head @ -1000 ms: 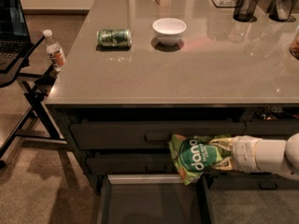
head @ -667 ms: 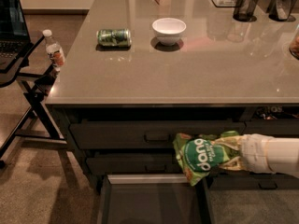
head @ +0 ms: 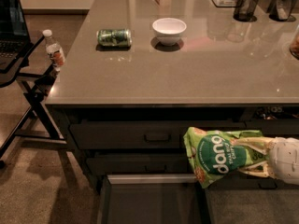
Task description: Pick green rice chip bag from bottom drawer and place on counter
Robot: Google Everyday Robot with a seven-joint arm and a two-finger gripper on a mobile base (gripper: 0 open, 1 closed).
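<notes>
The green rice chip bag (head: 212, 154) hangs in the air in front of the cabinet drawers, below the counter's edge and above the right side of the open bottom drawer (head: 152, 200). My gripper (head: 250, 157) comes in from the right on a white arm and is shut on the bag's right end; its pale fingers (head: 252, 146) lie along the bag. The drawer is pulled out, with a pale top back edge and a dark inside in which nothing shows. The counter (head: 187, 69) is a glossy grey-beige slab above.
On the counter lie a green drink can (head: 114, 37) on its side and a white bowl (head: 169, 30); two dark mesh cups (head: 245, 5) stand at the back right. A water bottle (head: 54, 49) and a laptop (head: 11, 27) rest on a black stand at the left.
The bag, held in my gripper, has moved a little to the right and slightly upward, away from the drawer. Nothing on the counter has moved.
</notes>
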